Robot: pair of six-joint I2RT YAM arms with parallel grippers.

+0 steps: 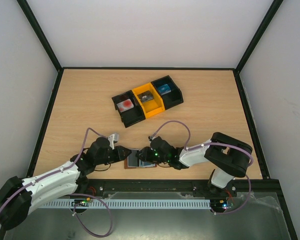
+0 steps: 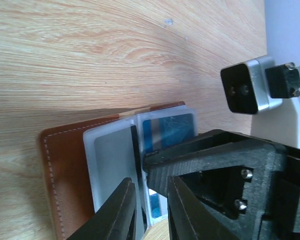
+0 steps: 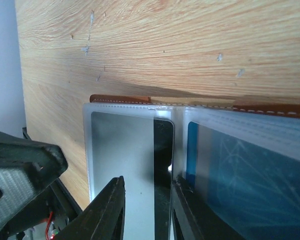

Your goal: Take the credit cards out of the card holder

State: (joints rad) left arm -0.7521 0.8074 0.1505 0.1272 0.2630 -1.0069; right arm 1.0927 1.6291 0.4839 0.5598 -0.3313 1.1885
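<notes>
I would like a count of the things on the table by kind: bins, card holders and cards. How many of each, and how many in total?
Bins: 3 (left black bin, orange bin, right black bin)
Card holder: 1
Cards: 5 (white-and-red card, grey card and blue card in the bins; grey card and blue card in the card holder)
Total: 9

The left fingers (image 2: 121, 212) stand slightly apart over the open card holder (image 2: 65, 165), near its fold.
</notes>
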